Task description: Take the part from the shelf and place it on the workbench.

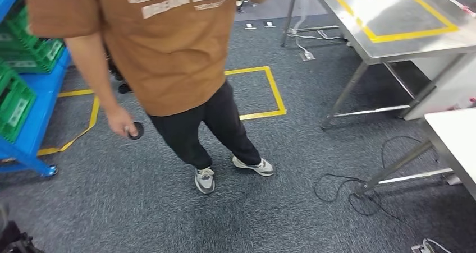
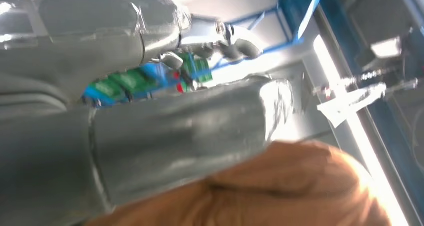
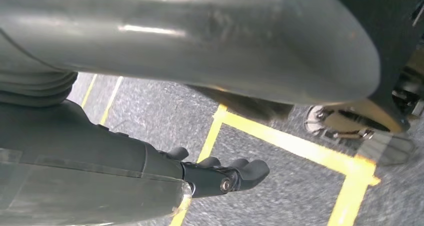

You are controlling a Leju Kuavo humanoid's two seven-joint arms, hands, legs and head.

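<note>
On the blue shelf (image 1: 33, 124) at my left stand the green bins (image 1: 14, 107), and I judge the part is kept in one of them, but I cannot see any part inside from here. A person (image 1: 168, 51) in a brown shirt stands between the shelf and the steel workbench (image 1: 393, 45). This person's hand (image 1: 120, 121) hangs low and holds a small black round thing (image 1: 135, 130) (whether this is the part, I cannot tell).

My right hand (image 3: 225, 176) hangs down over the grey carpet (image 3: 300, 196), near a line of yellow tape (image 3: 295, 148). Its dark fingers are loosely stretched and carry nothing, which fits a hand waiting for its turn. My left hand (image 2: 220, 40) is raised close to the brown shirt (image 2: 280, 186), with the shelf and bins behind it. The picture is blurred there, so I cannot tell if its fingers are closed or apart.

The head view gives me the room, while the wrist views give the hands themselves. I judge the taking is not yet done.
</note>
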